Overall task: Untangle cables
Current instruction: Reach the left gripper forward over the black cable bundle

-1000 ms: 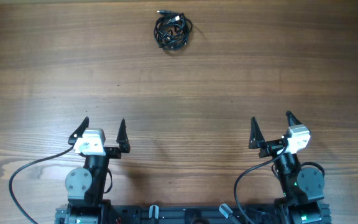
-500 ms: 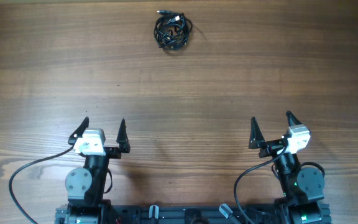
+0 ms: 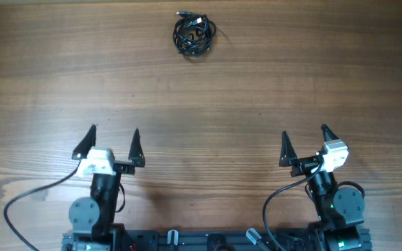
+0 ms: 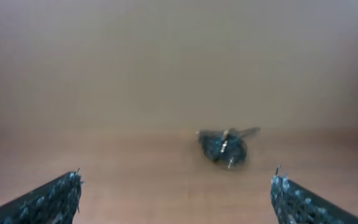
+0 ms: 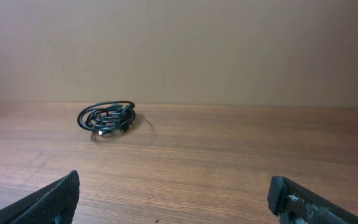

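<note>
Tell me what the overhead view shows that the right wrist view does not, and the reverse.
Only overhead: the left end effector, open and empty, and how far the cables lie from both end effectors, across the table from them.
Only right wrist: the plain wall behind the table, and the bundle seen from the side as a low, flat coil.
Both: the tangled cables resting on the wooden table with nothing touching them, and the right end effector, open and empty.
</note>
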### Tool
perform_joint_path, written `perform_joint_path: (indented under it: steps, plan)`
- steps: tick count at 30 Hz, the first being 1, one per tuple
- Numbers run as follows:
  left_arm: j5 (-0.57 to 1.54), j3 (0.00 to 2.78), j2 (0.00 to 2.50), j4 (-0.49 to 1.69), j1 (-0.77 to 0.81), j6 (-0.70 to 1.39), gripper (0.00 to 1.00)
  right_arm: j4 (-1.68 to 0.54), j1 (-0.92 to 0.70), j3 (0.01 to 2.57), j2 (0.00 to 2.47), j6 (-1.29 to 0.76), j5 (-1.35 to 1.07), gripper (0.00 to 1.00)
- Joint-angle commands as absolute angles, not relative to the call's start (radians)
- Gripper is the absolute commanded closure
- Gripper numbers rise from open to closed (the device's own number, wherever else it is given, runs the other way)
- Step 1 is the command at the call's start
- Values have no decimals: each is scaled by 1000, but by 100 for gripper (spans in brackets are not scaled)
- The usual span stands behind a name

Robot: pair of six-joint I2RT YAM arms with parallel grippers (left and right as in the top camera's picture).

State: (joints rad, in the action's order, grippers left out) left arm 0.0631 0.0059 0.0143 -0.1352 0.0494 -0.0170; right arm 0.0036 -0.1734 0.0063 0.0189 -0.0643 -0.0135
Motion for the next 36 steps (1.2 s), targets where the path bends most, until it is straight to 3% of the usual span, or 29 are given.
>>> perform_joint_path:
  steps: [1,4,8,16,22,23,24,25,31,32,34,36]
  plan:
    - [269,69,7,-230,43,120,0,6,-170,5,2,-79,7,0]
    - [303,235,25,-115,43,295,0,6,-170,5,2,-79,7,0]
    - [303,571,173,254,43,308,0,6,-170,5,2,-79,7,0]
    - [303,1464,858,1194,43,292,0,6,-170,5,2,-80,7,0]
    - [303,1540,1157,1351,43,293,0,6,-170,5,2,-79,7,0]
    - [290,1540,1192,1344,43,293,15,6,-170,5,3,-79,7,0]
    - [271,1540,1230,1329,43,295,59,6,-170,5,3,-79,7,0]
    - [242,1540,1279,1310,43,300,96,6,-170,5,3,-79,7,0]
    - [226,1539,1510,1287,48,300,94,6,-170,5,4,-79,7,0]
    - [227,1539,1531,1286,51,300,82,6,-170,5,4,-79,7,0]
    - [227,1539,1588,1286,63,295,45,6,-170,5,4,-79,7,0]
    - [227,1539,1623,1286,69,292,28,6,-170,5,4,-79,7,0]
